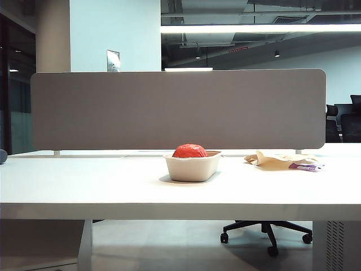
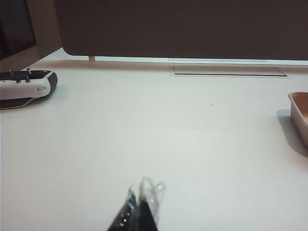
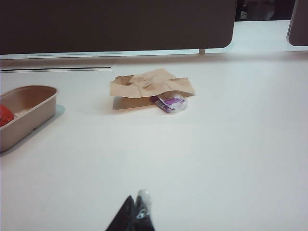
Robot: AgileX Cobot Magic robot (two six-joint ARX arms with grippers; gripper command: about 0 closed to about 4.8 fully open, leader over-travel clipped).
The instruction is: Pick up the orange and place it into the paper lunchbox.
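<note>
— Red-orange and bumpy, the orange [image 1: 190, 151] sits inside the paper lunchbox [image 1: 192, 167], in the middle of the white table [image 1: 84, 186]. Its round top pokes up over the rim.

— Which way does the box point?

— Its long side runs front to back. It is beige pulp paper, shallow, with round corners and slanted sides. I can't read any words on it.

— What is next to it?

— Off to the right, well apart, lies a flat crumpled tan paper [image 3: 151, 85] with a little purple scrap [image 3: 171, 102] touching its near edge. The scrap is too small to read. Behind everything stands a long grey divider [image 1: 177, 110] with round corners.

— And the grippers?

— The left gripper [image 2: 140, 207] is low over the bare table on the left, its dark tips pressed together, holding nothing. Far left lies a white and grey gadget [image 2: 26, 86]. The right gripper [image 3: 135, 214] is on the near right side, tips together too, with nothing in it.
</note>
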